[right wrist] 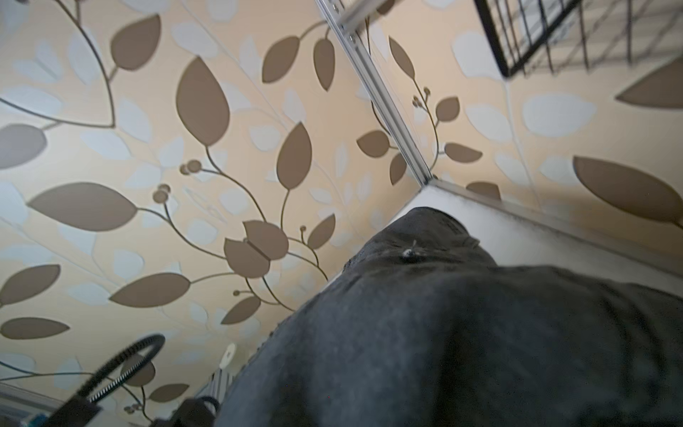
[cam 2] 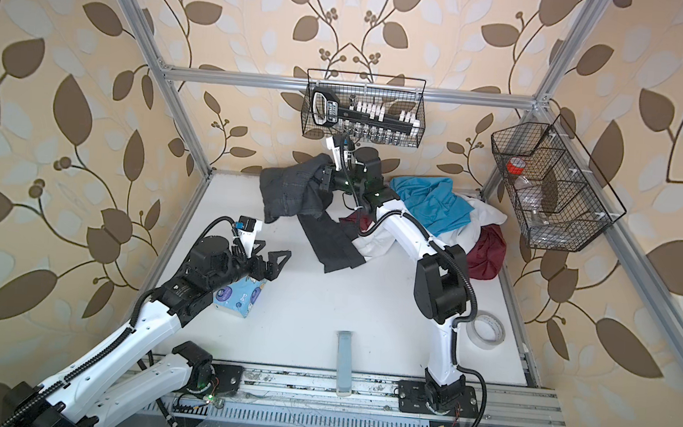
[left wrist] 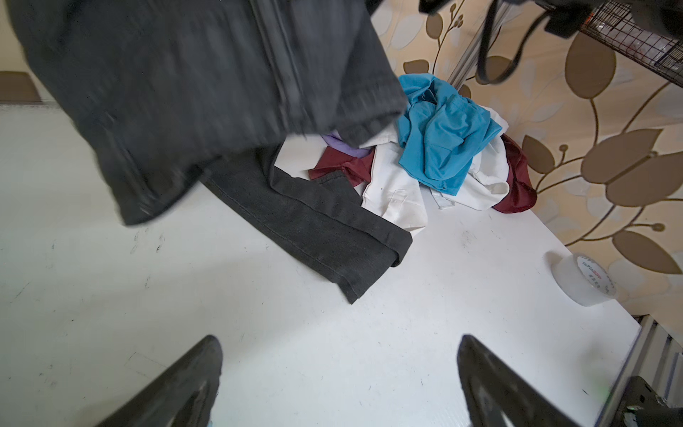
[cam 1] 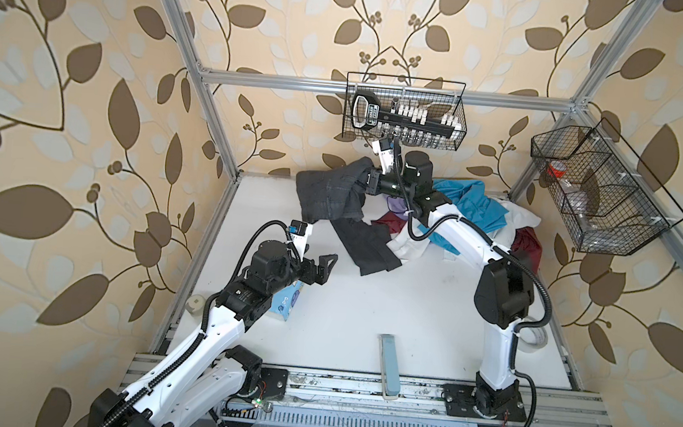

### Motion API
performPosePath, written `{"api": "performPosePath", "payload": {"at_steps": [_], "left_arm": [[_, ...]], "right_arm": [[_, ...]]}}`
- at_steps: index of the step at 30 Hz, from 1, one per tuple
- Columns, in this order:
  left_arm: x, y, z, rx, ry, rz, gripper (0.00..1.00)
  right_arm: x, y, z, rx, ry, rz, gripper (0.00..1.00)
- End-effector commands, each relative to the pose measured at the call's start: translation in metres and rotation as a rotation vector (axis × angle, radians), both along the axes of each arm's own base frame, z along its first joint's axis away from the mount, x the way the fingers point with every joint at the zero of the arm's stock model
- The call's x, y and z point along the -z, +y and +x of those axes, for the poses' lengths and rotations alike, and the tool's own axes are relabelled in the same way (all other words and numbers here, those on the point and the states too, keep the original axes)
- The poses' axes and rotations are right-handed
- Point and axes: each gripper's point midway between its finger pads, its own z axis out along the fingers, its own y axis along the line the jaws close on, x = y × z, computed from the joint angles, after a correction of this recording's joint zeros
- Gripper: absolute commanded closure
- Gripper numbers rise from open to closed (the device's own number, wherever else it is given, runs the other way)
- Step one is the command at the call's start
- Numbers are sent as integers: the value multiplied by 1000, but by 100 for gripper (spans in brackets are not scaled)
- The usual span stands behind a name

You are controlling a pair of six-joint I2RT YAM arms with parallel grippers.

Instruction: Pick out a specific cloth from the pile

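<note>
Cloth [cam 1: 325,192] is being held aloft by the right hand [cam 1: 365,182], clamped on it, and is best being raised until freed from the pile [cam 1: 477,217].

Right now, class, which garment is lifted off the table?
The dark grey denim garment. The right gripper, jaws shut on it, holds its upper part in the air while one leg trails on the table. The other clothes lie heaped in the pile.
</note>
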Motion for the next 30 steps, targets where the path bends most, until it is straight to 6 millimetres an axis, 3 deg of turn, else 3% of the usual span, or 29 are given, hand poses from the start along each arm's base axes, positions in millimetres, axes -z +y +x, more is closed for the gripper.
{"api": "performPosePath", "payload": {"at_steps": [1,6,11,18,22,26,30], "left_arm": [[-11,-2,-4,21,-59,2,1],[-13,-3,-6,23,-69,-2,1],[-12,-4,-7,26,-68,-3,1],[-13,-3,-6,24,-69,1,1],[-11,-3,-6,21,-67,7,1],[-9,-3,-5,20,-60,11,1],[-10,-3,-4,19,-62,12,1]], "right_arm": [[-10,-8,-31,-30,-92,-79,100],[86,-17,-53,-24,69,-283,100],[163,-50,-47,122,167,-505,100],[208,-81,-24,275,259,-621,100],[254,-71,-36,186,381,-659,84],[303,-60,-49,124,494,-723,82],[328,-39,-50,103,542,-733,83]]}}
